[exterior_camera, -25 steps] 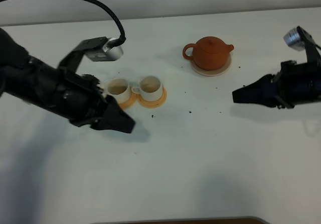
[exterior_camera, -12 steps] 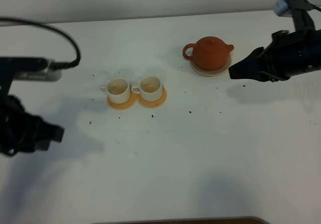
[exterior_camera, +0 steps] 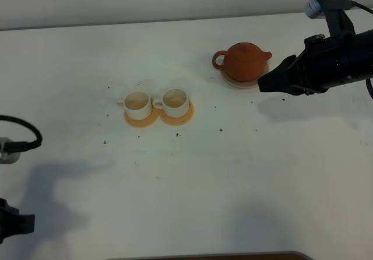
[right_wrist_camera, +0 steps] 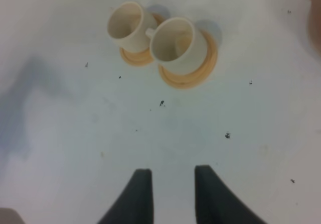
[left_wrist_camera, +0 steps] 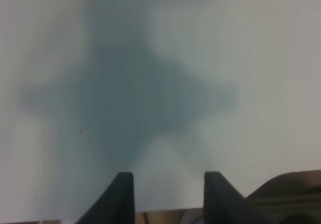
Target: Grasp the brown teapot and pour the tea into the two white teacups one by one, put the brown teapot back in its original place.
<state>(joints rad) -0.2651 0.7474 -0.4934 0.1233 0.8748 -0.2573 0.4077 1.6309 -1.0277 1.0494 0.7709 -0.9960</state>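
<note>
A black right arm (exterior_camera: 341, 62), capped by a silver camera (exterior_camera: 317, 6), is seen upper right; a black cable (exterior_camera: 39, 137) is looped mid-left. Fingers (right_wrist_camera: 139, 199) are dark and tapered.

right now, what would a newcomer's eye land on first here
The brown teapot stands out, upright on its pale saucer, right of centre toward the back, with the right arm's black fingers empty and close beside it. Left of centre, the two white teacups stand side by side on orange coasters.
</note>
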